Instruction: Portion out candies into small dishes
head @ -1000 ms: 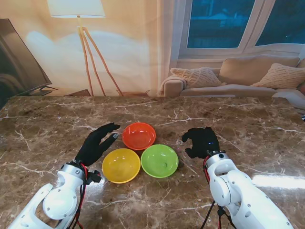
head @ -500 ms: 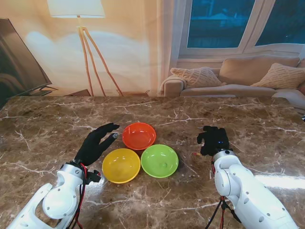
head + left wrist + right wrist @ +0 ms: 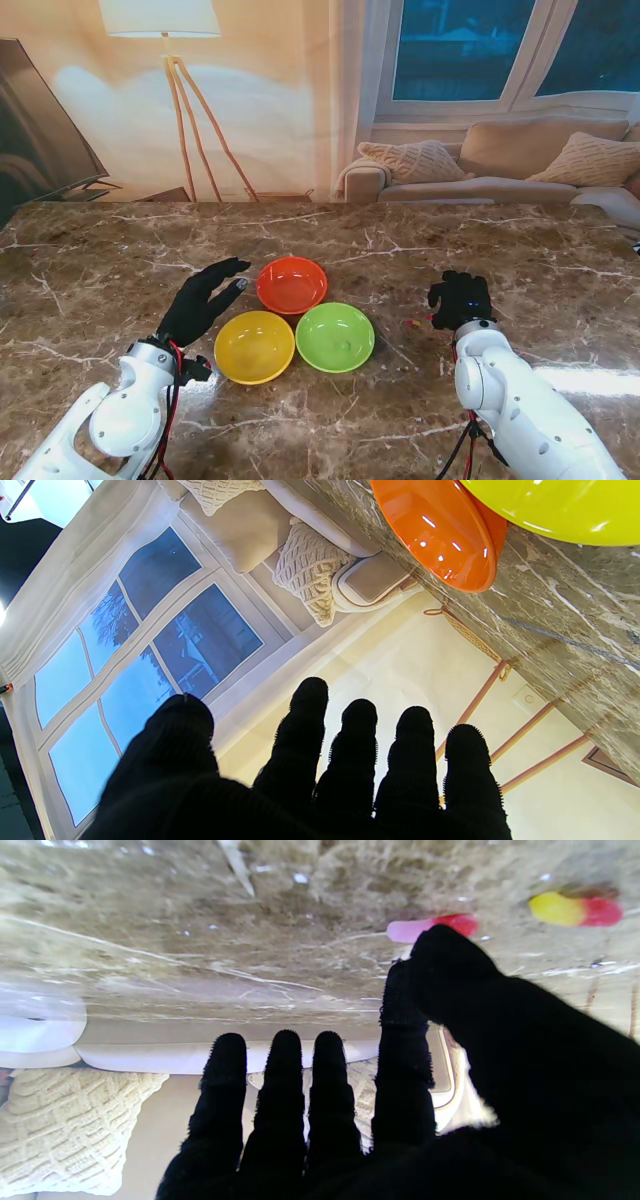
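I am looking down at a brown marble table point(image 3: 100, 270) where three small dishes are clustered together: an orange dish point(image 3: 291, 284) farthest from me, a yellow dish point(image 3: 254, 346) nearer on the left, and a green dish point(image 3: 335, 337) beside it on the right. None of the three is showing a candy that I can make out, so the portioning looks barely begun. My right hand point(image 3: 460, 299), in a black glove, is travelling rightward: a second ago it was hanging just beside the green dish, and now it is sitting well apart from the dishes, out over bare marble. That move is carrying it to the candies. The right wrist view is showing a pink and red candy point(image 3: 430, 928) on the table just past my thumb tip, and a yellow and red candy point(image 3: 575, 910) lying apart from it. My four fingers point(image 3: 285, 1080) are partly curled, holding nothing, with the thumb reaching toward the pink and red piece; whether it is touching the candy I cannot tell, since the view is blurred. My left hand point(image 3: 203, 299) is keeping its place beside the orange and yellow dishes, flat, fingers spread, empty. A pinch on that candy seems the next need.
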`<state>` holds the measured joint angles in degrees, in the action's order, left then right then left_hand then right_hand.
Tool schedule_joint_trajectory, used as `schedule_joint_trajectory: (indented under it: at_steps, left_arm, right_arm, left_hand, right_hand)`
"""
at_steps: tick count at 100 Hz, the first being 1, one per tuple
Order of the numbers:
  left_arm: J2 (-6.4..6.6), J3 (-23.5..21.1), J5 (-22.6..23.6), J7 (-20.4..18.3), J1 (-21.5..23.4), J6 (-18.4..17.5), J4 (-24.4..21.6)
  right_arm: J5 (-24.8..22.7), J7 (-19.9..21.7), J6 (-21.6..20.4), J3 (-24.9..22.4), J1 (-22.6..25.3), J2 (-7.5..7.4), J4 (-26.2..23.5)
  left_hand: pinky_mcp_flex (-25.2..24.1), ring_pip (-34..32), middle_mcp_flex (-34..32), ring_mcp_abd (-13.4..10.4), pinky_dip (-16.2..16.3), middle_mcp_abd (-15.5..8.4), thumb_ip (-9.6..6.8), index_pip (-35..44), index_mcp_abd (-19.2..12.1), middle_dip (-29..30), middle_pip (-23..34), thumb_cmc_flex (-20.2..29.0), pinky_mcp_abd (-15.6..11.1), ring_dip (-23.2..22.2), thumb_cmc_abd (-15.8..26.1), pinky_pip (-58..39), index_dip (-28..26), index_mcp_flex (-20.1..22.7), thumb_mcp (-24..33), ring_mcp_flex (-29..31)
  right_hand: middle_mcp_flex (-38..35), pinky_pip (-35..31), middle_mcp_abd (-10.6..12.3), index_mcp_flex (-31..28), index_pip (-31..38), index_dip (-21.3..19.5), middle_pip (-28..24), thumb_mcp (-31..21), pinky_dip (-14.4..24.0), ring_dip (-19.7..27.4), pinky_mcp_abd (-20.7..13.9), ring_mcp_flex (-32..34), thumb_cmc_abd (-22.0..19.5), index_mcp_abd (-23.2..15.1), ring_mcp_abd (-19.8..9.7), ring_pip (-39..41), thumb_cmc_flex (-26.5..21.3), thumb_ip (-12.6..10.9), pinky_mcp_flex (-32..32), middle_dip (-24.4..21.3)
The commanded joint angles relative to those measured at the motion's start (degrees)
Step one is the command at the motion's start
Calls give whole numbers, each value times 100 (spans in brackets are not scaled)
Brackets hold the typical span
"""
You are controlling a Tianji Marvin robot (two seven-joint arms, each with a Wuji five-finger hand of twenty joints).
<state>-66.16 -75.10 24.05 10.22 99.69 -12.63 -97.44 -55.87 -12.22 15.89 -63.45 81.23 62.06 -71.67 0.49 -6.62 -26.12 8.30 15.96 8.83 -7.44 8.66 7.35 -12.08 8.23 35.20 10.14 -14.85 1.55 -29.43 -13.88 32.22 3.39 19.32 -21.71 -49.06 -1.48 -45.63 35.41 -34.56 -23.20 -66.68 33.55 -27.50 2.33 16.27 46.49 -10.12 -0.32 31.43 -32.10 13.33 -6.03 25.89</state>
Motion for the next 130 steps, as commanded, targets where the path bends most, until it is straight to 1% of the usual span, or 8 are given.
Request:
schedule_joint_trajectory:
  at_steps: [1,15,36,42,52,71,90,130]
  left_arm:
    - [14,12,4,-18,7,34,27]
    - [16,21,1,-32,-11,47,41]
    - [17,22,6,-40,-18,57,49]
    - [17,19,9,-37,-17,58,50]
    - [16,13,7,-35,-18,61,55]
    - [16,9,0,-37,-25,51,68]
    - [15,-11,3,-30,-10,44,64]
    - [16,3,4,-33,-13,31,71]
  right_arm:
    - [34,37,41,-9,21,10,95]
    - [147,-97,12,32,-27,38,252]
    - [322,-255,61,152,-120,91,438]
    - [353,-283,73,186,-140,100,481]
    - [425,-291,118,220,-145,118,513]
    - [538,-289,255,296,-120,147,561]
    - [676,-478,348,379,-95,204,701]
    - [783,-616,442,307,71,249,701]
  left_hand:
    - [-72,73,4,-99,-105,54,-75,9,-97,-15,-74,8,31,73,-42,152,-107,29,-109,-70]
    - [-67,75,6,-102,-110,51,-74,7,-101,-15,-76,8,24,73,-39,159,-107,23,-109,-74]
    - [-61,75,11,-105,-108,50,-72,5,-95,-15,-75,8,33,73,-38,157,-106,15,-111,-71]
    - [-62,76,10,-102,-108,56,-72,6,-101,-15,-75,6,39,73,-38,157,-106,19,-112,-72]
    - [-58,77,7,-100,-108,49,-71,6,-98,-16,-74,3,32,74,-34,156,-106,20,-113,-77]
    - [-55,79,11,-109,-106,54,-72,5,-99,-14,-77,5,46,74,-34,154,-106,14,-112,-79]
    - [-58,77,10,-106,-104,53,-72,6,-100,-14,-80,7,50,73,-33,151,-106,18,-111,-75]
    - [-67,81,11,-89,-112,62,-71,6,-99,-15,-81,12,55,73,-31,167,-107,15,-111,-79]
  right_hand:
    - [-2,-84,-43,225,18,4,-39,-30,110,90,-65,-109,35,-93,-72,61,87,43,0,-102]
    - [-43,-95,-33,228,-15,1,-63,-65,106,86,-59,-78,34,-82,-81,72,59,-29,-19,-95]
    - [-118,-129,-11,149,122,-28,-108,-24,101,80,-60,-32,108,-178,-87,97,-101,86,-66,-89]
    - [-176,-155,2,100,297,-8,-135,-47,93,77,-49,16,148,-255,-94,123,-224,167,-87,-89]
    - [-409,-253,25,74,1025,315,-174,-37,64,20,-19,243,212,-418,-113,260,-369,303,-191,-97]
    - [-640,-302,54,-31,1247,242,-223,-206,66,-37,21,463,251,-527,-115,384,-586,248,-300,-85]
    - [-763,-347,80,-103,1563,107,-273,-36,67,-53,31,544,311,-675,-113,395,-527,341,-344,-37]
    - [-1032,-449,121,-325,1640,442,-304,-57,79,-75,49,693,177,-552,-119,410,-572,274,-415,-7]
